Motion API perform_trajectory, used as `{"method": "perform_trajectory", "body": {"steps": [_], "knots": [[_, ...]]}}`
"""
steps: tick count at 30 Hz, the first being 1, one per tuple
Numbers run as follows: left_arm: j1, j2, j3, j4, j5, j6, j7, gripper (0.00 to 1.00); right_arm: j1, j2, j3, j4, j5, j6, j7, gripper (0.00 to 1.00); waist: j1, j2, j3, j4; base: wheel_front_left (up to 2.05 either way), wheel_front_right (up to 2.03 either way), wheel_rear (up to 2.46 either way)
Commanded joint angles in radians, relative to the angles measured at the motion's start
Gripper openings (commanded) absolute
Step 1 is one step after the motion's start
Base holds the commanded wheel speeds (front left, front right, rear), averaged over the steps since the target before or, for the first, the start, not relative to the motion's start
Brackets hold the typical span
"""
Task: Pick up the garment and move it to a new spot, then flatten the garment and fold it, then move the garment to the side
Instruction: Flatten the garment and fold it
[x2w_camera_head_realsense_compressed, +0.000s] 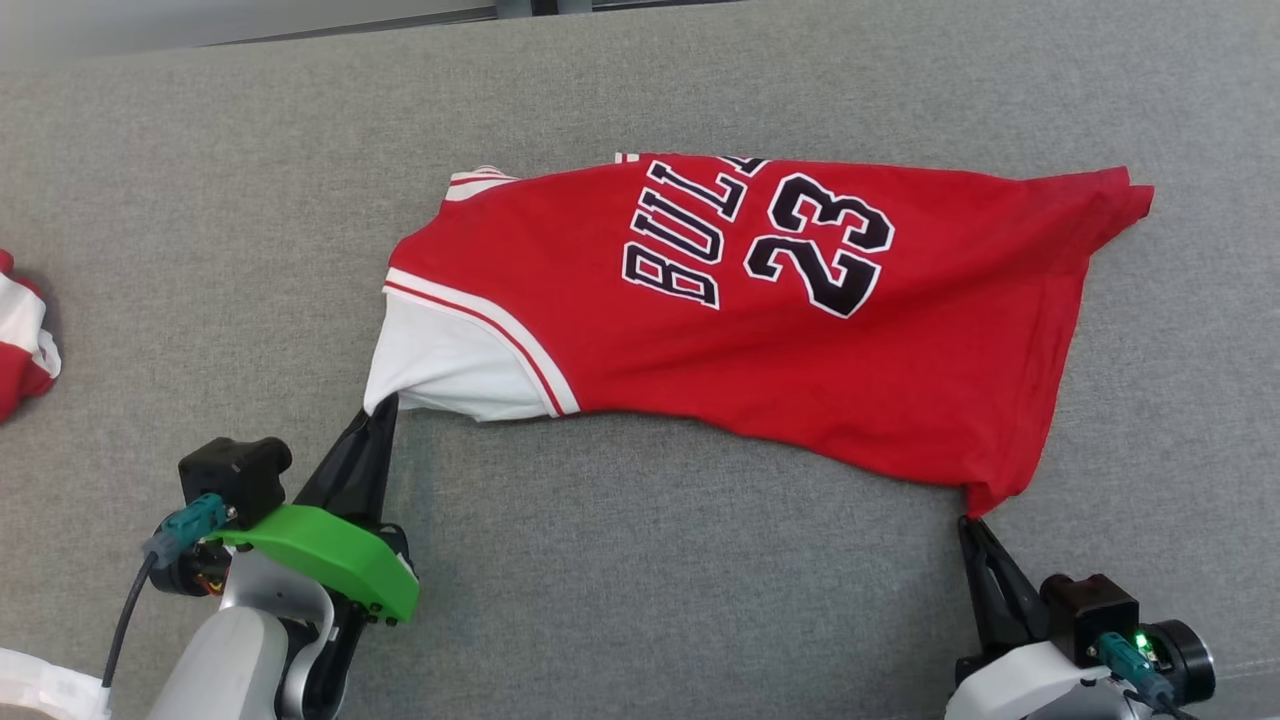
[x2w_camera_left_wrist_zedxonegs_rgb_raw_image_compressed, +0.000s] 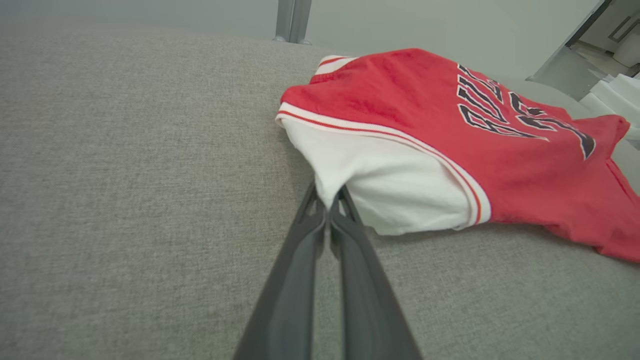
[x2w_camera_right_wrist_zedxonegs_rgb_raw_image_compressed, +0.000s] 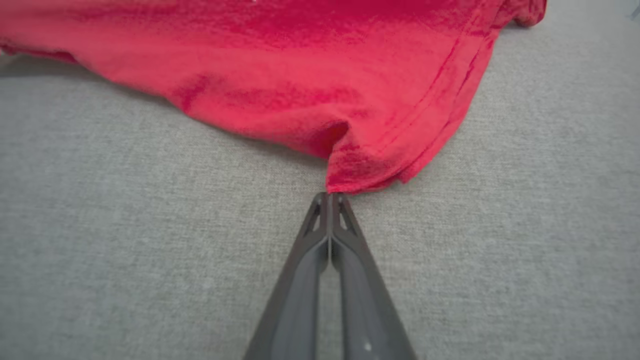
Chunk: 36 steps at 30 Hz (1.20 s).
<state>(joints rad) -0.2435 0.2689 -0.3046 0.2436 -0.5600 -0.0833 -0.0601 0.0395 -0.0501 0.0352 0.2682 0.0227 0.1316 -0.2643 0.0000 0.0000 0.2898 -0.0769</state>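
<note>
With the red garment (x2w_camera_head_realsense_compressed: 760, 320) lying across the grey desk (x2w_camera_head_realsense_compressed: 640, 580), our left hand (x2w_camera_head_realsense_compressed: 385, 403) pinches its white sleeve tip and our right hand (x2w_camera_head_realsense_compressed: 966, 521) pinches the near hem corner, so we judge flattening is underway and needs an even, gentle pull.

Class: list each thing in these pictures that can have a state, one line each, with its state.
jersey: laid out on the grey surface, rumpled, unfolded, print up.
left gripper: shut on the jersey's white sleeve.
right gripper: shut on the jersey's red hem corner.
second garment: bunched up at the head view's left edge, partly cut off.
</note>
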Motion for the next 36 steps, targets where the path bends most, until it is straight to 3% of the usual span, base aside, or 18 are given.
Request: {"method": "perform_trajectory", "body": {"steps": [1,8,15,18,21,22,23,24,29,36], "knots": [[-0.008,0.011,0.000,-0.005,-0.002,-0.002,-0.007,0.00,-0.003,-0.006,0.009,-0.013,0.002,-0.002,0.000,0.00,0.0000,0.0000,-0.008,-0.005,0.00,0.00,0.00],[-0.017,0.021,0.013,-0.081,-0.053,-0.018,0.007,0.00,0.021,-0.053,0.013,-0.198,0.076,-0.002,0.000,0.00,0.0000,0.0000,-0.055,-0.023,0.00,0.00,0.00],[-0.083,0.010,0.060,-0.255,-0.212,-0.031,0.082,0.00,-0.013,-0.109,-0.074,-0.403,0.145,-0.002,0.000,0.00,0.0000,0.0000,-0.108,-0.029,0.00,0.00,0.00],[-0.110,0.018,0.059,-0.291,-0.236,-0.028,0.126,0.00,-0.006,-0.142,-0.085,-0.415,0.162,-0.002,0.000,0.00,0.0000,0.0000,-0.131,-0.028,0.00,0.00,0.00],[-0.126,0.031,0.050,-0.299,-0.226,-0.015,0.156,0.00,0.037,-0.199,-0.008,-0.368,0.199,-0.002,0.000,0.00,0.0000,0.0000,-0.141,-0.025,0.00,0.00,0.00],[-0.129,0.031,0.048,-0.296,-0.225,-0.013,0.161,0.00,0.041,-0.210,0.006,-0.355,0.212,-0.002,0.000,0.24,0.0000,0.0000,-0.140,-0.023,0.00,0.00,0.00],[-0.132,0.032,0.047,-0.291,-0.223,-0.010,0.165,0.00,0.053,-0.225,0.033,-0.340,0.216,-0.002,0.000,0.78,0.0000,0.0000,-0.137,-0.021,0.00,0.00,0.00],[-0.134,0.032,0.046,-0.285,-0.223,-0.007,0.168,0.00,0.064,-0.231,0.054,-0.326,0.213,-0.002,0.000,1.00,0.0000,0.0000,-0.133,-0.019,0.00,0.00,0.00],[-0.142,0.033,0.049,-0.262,-0.220,0.002,0.165,0.00,0.091,-0.224,0.174,-0.210,0.172,-0.002,0.000,1.00,0.0000,0.0000,-0.100,-0.019,0.00,0.00,0.00],[-0.164,0.041,0.047,-0.254,-0.211,0.002,0.159,0.00,0.004,-0.154,0.229,-0.029,0.109,-0.002,0.000,1.00,0.0000,0.0000,-0.049,-0.022,0.00,0.00,0.00]]}}
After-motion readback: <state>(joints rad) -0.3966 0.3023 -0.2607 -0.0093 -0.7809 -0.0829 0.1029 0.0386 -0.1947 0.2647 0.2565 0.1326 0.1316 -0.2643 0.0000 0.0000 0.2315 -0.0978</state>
